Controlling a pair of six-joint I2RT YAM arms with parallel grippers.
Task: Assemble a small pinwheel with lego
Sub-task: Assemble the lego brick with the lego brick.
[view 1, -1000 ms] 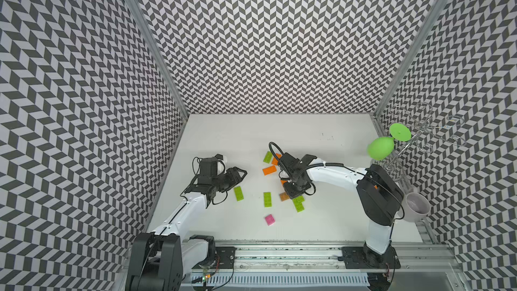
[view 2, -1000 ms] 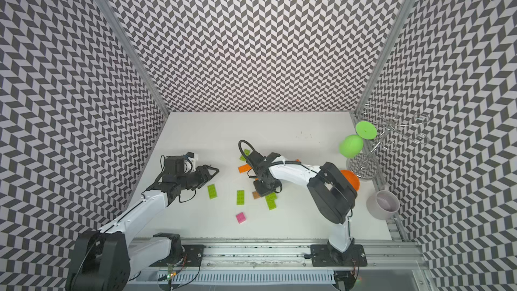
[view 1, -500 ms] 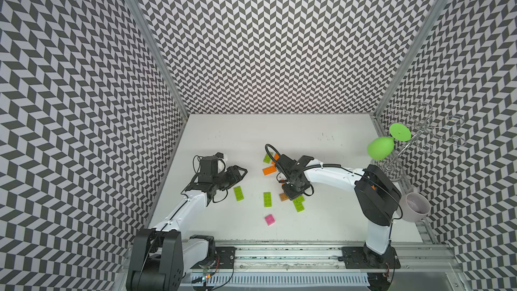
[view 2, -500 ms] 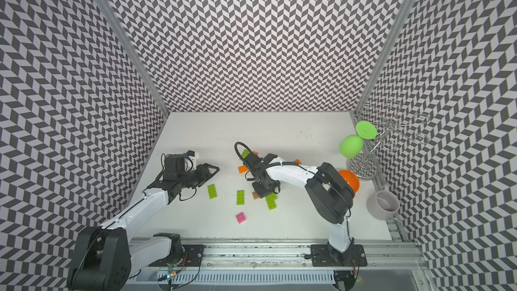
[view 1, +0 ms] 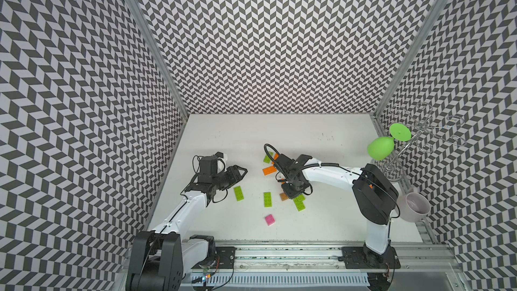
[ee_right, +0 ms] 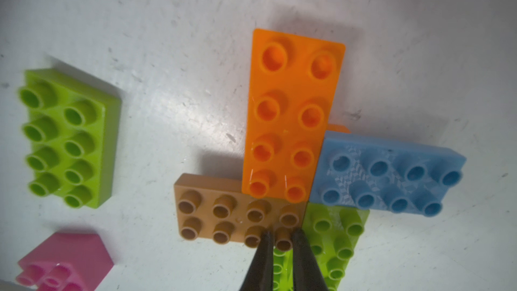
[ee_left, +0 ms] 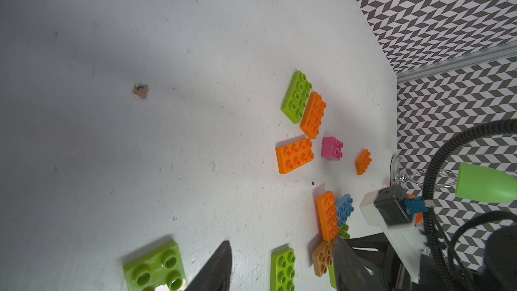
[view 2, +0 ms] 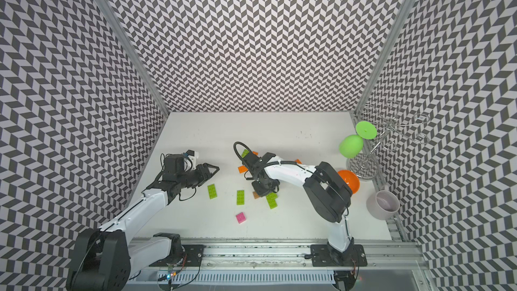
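The right tool (ee_right: 282, 232) is standing over the pinwheel (ee_left: 333, 219), tips a slit apart astride a stud of the brown brick (ee_right: 223, 208); whether it is pinching, I cannot tell. The left tool (view 1: 241, 173) is gaping, empty. Beneath the right tool, that brick is meeting an orange brick (ee_right: 291, 113), blue brick (ee_right: 391, 174) and lime brick (ee_right: 335, 228) on the desk (view 1: 321, 219). Seating seems nearly finished; next calls for a clean upward retreat. I am counting four lime, at least four orange, two pink squares (view 1: 270, 219), one blue, one brown.

lego (ee_right: 291, 113): glossy plastic | table (ee_left: 167, 135): matt, scuffed | mug (view 1: 404, 214): perhaps glazed ceramic
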